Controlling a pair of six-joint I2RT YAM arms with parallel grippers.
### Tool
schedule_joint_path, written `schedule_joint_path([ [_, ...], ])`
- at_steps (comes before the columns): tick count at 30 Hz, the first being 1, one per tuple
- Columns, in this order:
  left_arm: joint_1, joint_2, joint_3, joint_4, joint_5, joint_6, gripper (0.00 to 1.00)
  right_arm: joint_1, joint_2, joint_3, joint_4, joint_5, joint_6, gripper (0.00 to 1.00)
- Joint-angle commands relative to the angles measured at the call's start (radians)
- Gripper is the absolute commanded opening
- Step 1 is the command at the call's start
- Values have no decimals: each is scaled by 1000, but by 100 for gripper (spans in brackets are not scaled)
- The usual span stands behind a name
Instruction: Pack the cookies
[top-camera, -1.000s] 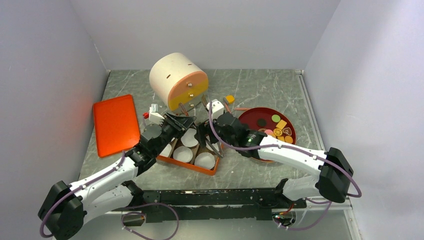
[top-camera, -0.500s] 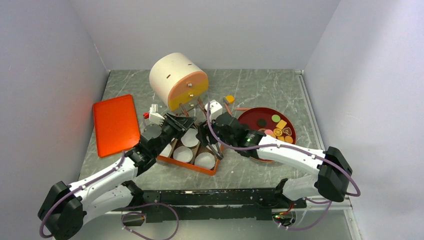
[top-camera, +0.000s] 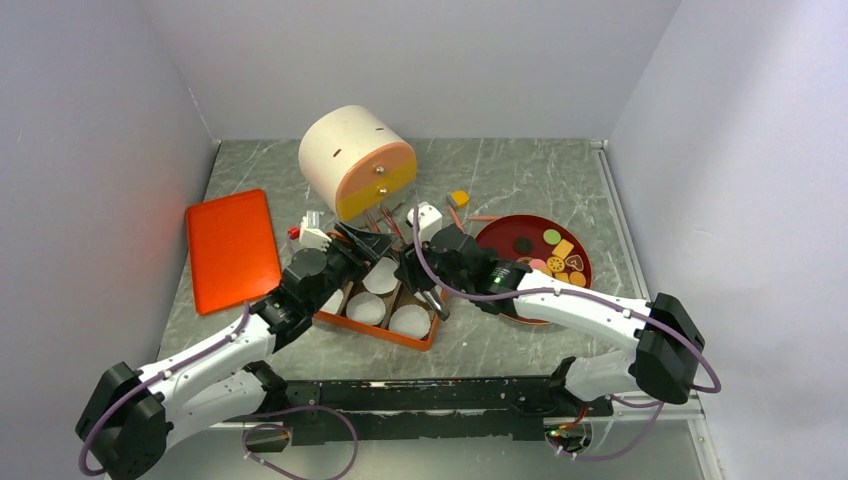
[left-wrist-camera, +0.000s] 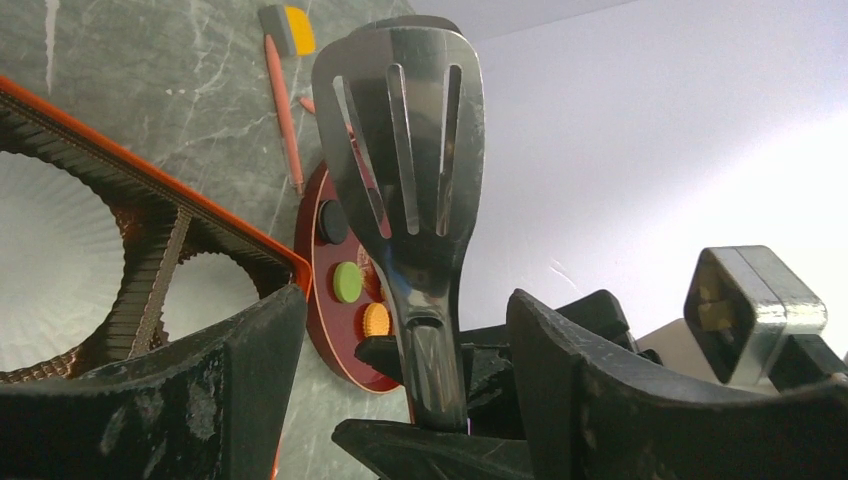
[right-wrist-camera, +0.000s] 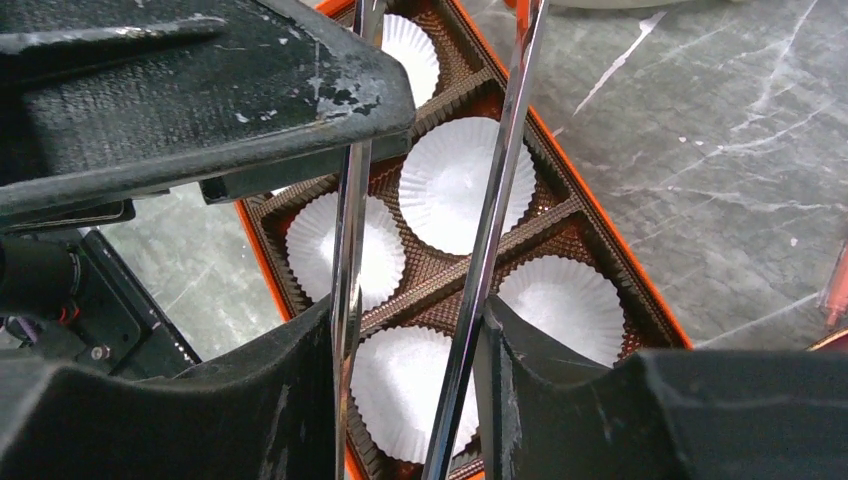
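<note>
Lying loose on a red plate (top-camera: 500, 238) toward the right edge of the tabletop (top-camera: 520, 170), the cookies (top-camera: 563, 250) are not yet boxed. Assessed as light, thin, stiff and probably brittle; best lifted from beneath or nipped lightly across the rim. Right end effector (right-wrist-camera: 405, 310) pinches tongs (right-wrist-camera: 505, 150) above the box (top-camera: 372, 333) of empty paper cups (right-wrist-camera: 455, 185). Left end effector (left-wrist-camera: 405, 300) is open and empty, facing the slotted end of the tongs. Both end effectors crowd the box by the near edge. A drum (top-camera: 355, 175) blocks the far side. Open room lies toward the far right corner.
</note>
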Motion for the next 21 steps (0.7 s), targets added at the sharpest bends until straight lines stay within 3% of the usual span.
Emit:
schedule_joint_path([
  [1,-3,9,29,9,9,20,78,0,-30,53,21,-52,-15,46],
  [9,-4,40,53,4,13,31,76,1,-23,61,10,-136,-36,44],
  [21,-4,79,31,7,5,9,66,0,-31,81,-9,-170,-58,43],
])
